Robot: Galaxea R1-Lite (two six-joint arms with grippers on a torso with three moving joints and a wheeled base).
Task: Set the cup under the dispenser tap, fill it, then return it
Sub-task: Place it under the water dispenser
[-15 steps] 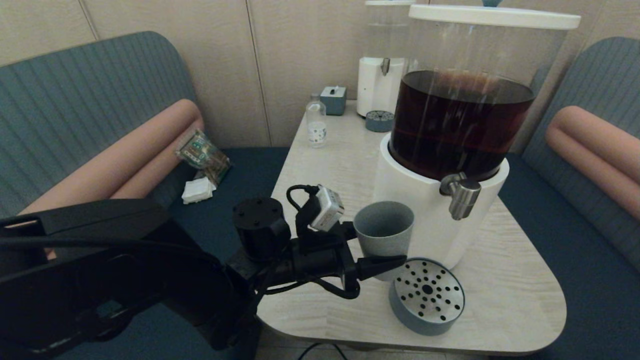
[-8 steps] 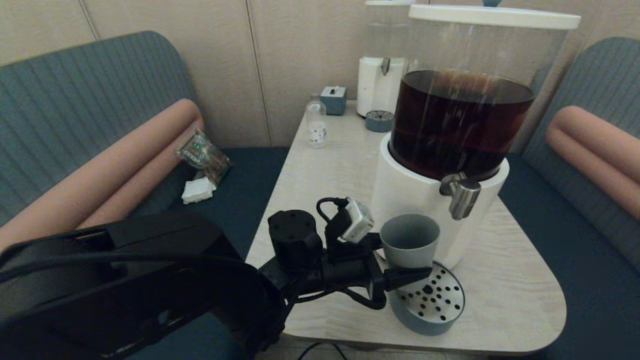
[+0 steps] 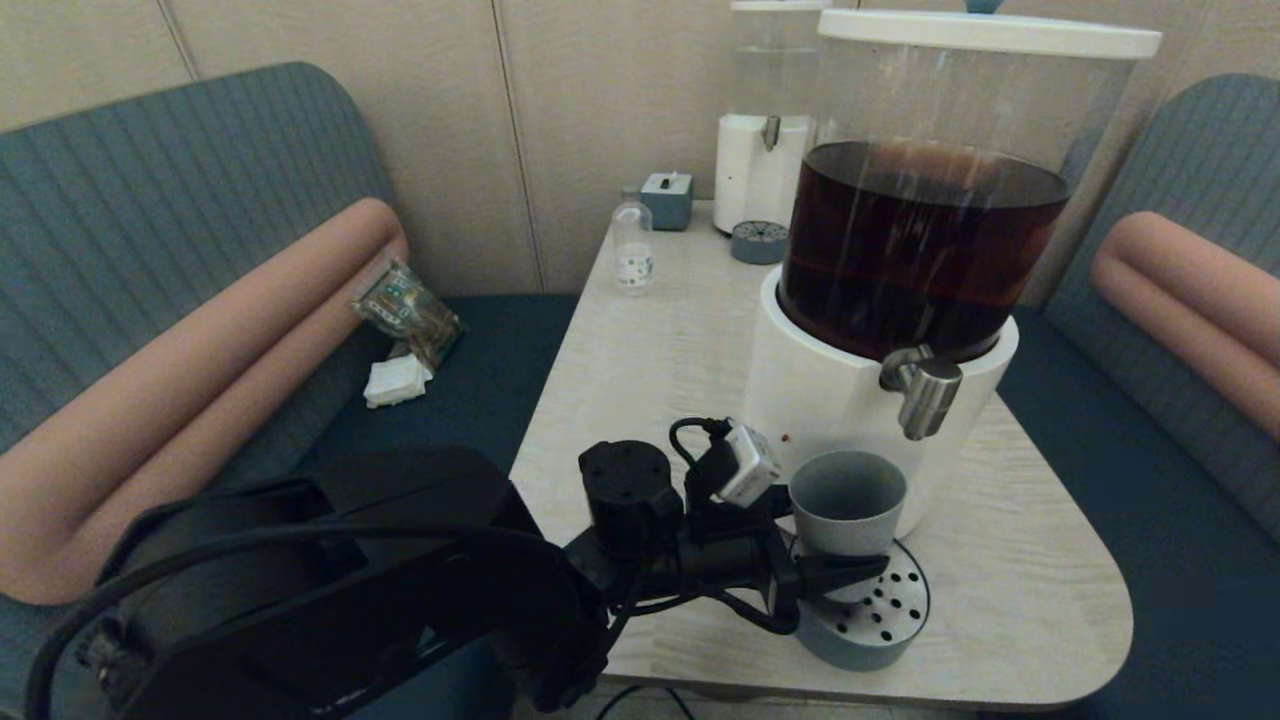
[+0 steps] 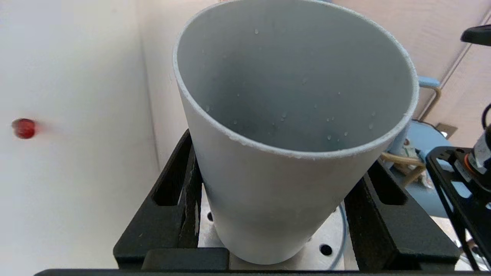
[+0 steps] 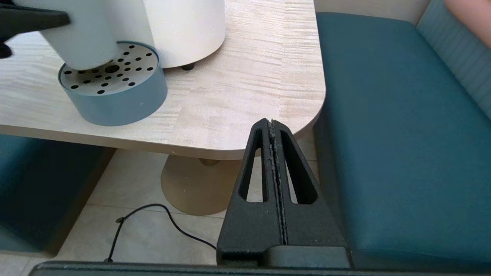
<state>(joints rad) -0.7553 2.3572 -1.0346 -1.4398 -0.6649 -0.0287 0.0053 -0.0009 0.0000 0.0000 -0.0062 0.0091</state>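
The grey-blue cup stands upright in my left gripper, which is shut on its lower wall. It sits low over the perforated drip tray, against the big dispenser's white base. The steel dispenser tap is above it and slightly to the right. In the left wrist view the cup is empty apart from droplets, and my left gripper has a black finger on each side. I cannot tell if its bottom touches the tray. My right gripper is shut and empty beside the table's near right corner.
At the back of the table stand a smaller clear-liquid dispenser, its small drip tray, a clear bottle and a small blue box. Upholstered benches flank the table; packets lie on the left one.
My left arm has carried the cup to the right and downward, from beside the dispenser's base to low over the drip tray, nearer the tap.
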